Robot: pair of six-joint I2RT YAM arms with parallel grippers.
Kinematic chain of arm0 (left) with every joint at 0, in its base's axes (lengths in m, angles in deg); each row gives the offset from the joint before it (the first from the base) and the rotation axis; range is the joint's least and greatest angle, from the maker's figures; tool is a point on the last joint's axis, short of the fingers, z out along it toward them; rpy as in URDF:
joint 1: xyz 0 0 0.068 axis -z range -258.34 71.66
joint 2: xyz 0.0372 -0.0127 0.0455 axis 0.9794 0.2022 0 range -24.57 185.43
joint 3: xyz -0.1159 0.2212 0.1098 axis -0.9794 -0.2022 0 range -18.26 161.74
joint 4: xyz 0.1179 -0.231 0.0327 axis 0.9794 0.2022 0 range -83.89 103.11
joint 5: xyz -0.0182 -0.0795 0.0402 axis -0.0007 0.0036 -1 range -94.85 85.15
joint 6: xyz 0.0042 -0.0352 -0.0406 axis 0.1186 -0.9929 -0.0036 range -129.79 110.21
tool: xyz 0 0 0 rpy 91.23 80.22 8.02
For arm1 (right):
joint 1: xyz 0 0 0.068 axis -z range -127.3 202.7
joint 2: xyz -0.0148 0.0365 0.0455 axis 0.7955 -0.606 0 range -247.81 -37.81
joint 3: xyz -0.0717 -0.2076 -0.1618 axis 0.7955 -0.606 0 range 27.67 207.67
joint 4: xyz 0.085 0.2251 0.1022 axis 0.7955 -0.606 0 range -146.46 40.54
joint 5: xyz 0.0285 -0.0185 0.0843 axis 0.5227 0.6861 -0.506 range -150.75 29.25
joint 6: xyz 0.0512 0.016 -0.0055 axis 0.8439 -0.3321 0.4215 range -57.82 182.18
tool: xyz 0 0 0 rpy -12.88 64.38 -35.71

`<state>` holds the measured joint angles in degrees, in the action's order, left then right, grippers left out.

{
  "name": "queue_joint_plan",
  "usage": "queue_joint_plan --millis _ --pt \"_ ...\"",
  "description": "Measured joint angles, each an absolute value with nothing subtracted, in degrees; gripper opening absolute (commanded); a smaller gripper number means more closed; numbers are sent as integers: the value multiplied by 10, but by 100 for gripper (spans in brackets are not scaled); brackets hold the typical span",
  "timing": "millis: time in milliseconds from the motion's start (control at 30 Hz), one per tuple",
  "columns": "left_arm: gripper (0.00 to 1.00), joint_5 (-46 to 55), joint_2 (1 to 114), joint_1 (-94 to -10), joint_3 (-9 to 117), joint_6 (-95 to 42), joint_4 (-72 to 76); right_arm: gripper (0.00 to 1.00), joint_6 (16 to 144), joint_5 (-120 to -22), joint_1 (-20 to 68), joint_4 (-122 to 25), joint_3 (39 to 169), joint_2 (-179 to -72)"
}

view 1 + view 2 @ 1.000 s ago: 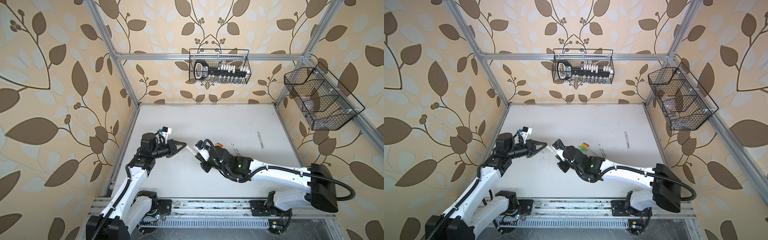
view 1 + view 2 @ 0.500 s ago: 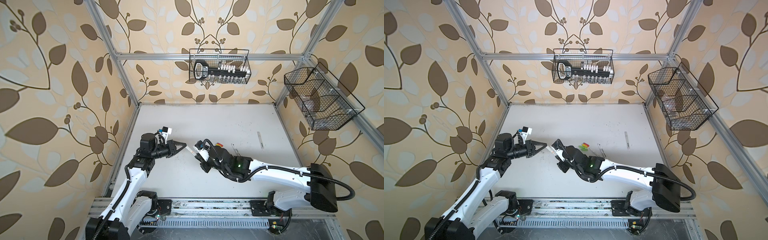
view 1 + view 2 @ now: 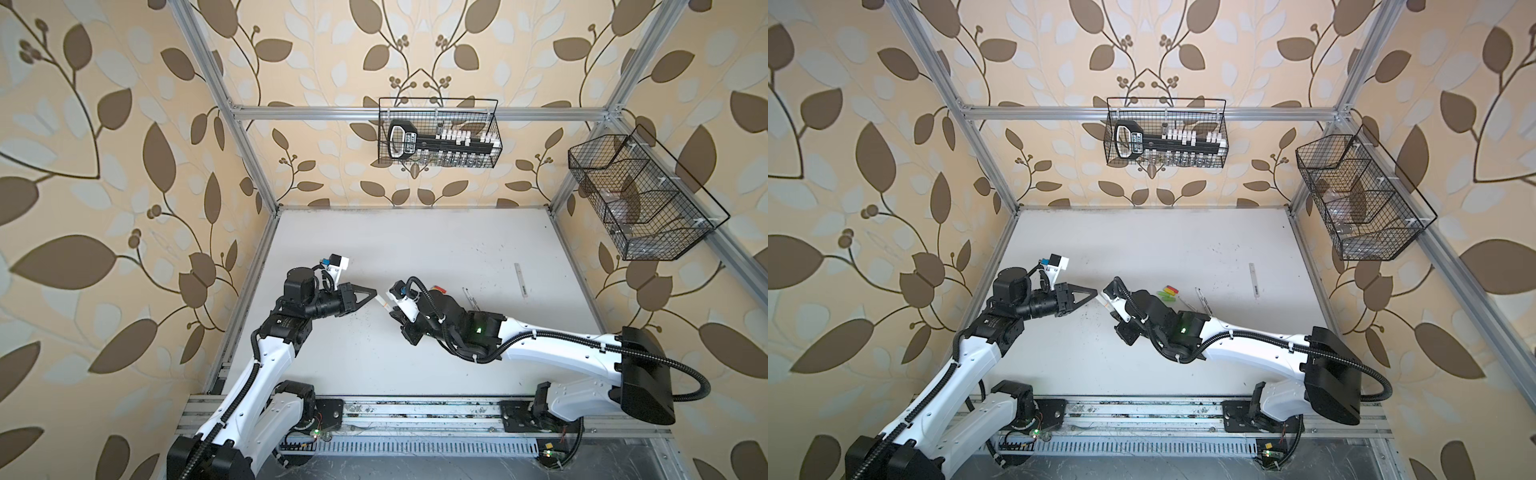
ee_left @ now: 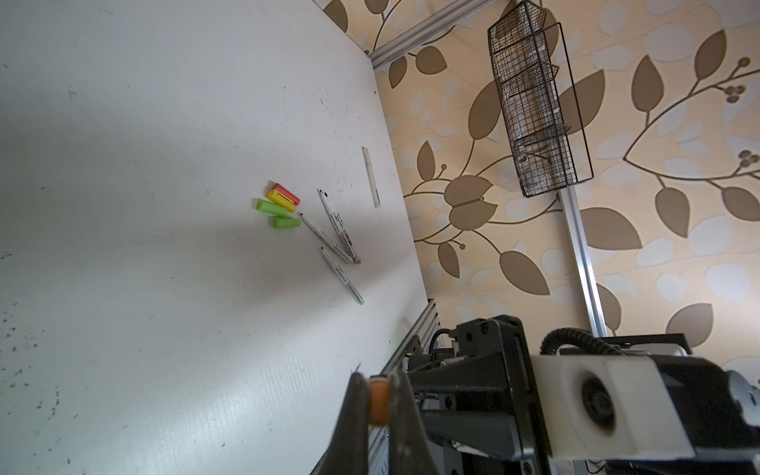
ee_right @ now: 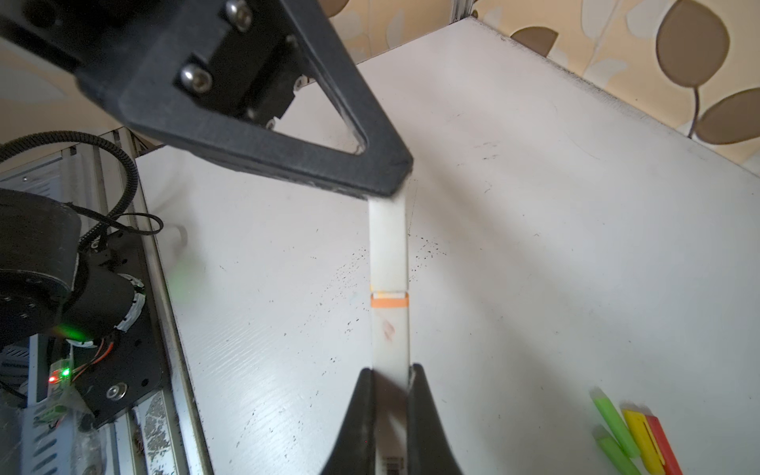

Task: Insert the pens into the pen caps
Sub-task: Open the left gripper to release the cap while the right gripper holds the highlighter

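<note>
The right hand [image 5: 390, 372] is clamped on a thick pale grey plastic marker [image 5: 389, 333] above the surface [image 5: 534, 205]. The left hand [image 4: 377, 382] clamps its short grey cap [image 3: 380, 299], at the marker's 10 o'clock in a top view. Both seem light, stiff and slippery, so hold near the joint.

The white table [image 3: 415, 249], flecked with dark specks, bears four stubby pen caps huddled near the right gripper [image 5: 390, 372]: a red cap [image 4: 286, 194], a yellow cap [image 4: 280, 201] and two lime green caps [image 4: 272, 207]. Three thin white pens [image 4: 325, 238] lie fanned just beyond the caps, farther from that gripper. A pale grey ruler [image 4: 371, 177] lies alone, well apart from it.
</note>
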<state>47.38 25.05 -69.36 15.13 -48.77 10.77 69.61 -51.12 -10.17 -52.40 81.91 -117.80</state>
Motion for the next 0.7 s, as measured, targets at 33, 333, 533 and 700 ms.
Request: queue_joint_plan --millis 33,333,533,700 --pt "0 472 252 -691 151 -487 108 10 696 -511 -102 -527 819 -1178" --pt "36 474 261 -676 152 -484 122 10 696 -511 -101 -522 820 -1178" --pt "35 476 266 -670 152 -481 133 10 695 -513 -102 -508 825 -1178" --pt "21 477 266 -670 152 -482 135 10 695 -513 -102 -507 835 -1179"
